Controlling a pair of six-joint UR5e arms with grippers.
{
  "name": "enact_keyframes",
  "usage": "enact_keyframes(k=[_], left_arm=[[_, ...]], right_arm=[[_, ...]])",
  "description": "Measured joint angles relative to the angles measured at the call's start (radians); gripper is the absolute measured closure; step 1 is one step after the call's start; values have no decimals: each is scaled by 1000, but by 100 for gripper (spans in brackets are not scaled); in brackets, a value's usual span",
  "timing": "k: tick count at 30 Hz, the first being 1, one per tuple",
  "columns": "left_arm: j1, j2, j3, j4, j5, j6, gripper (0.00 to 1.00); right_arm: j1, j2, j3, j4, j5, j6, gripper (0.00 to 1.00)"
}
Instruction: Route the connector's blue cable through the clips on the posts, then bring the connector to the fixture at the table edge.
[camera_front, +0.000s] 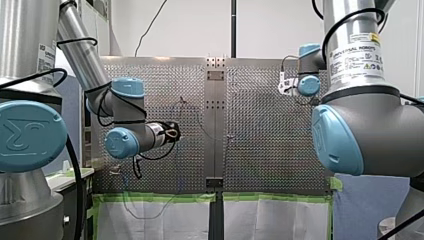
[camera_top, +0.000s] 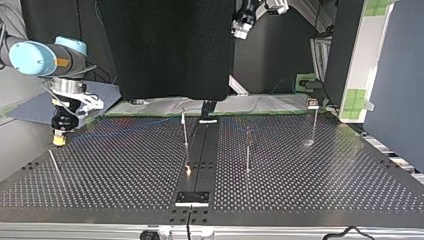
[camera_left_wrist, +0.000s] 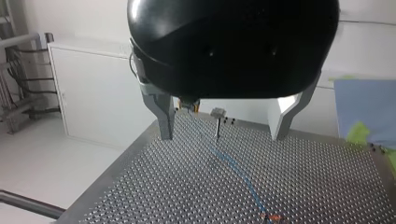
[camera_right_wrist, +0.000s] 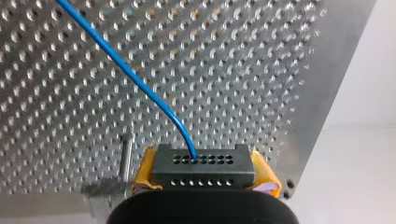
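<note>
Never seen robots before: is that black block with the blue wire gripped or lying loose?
Gripped. In the right wrist view, the connector sits between my right gripper's yellow pads, blue cable trailing off.

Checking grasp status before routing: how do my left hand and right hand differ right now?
My left hand is open and empty; my right hand is shut on the connector. The left hand's fingers are bare metal; the right hand's pads are yellow. Both point toward the perforated table.

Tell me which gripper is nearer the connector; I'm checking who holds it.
Right. My right gripper is shut on the connector, yellow pads on both sides; my left gripper hangs open above the table, well away.
</note>
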Motion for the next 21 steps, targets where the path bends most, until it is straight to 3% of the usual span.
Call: enact_keyframes(k=[5, 10, 21], left_arm=[[1, 0, 0, -10, -6, 6, 0], [1, 0, 0, -24, -7, 14, 0], [7, -1, 3, -36, -6, 15, 0]], right_arm=[[-34, 6, 0, 31, 22, -31, 100], [-72, 36, -1, 41, 20, -48, 100], [-130, 58, -32, 82, -61, -54, 100]])
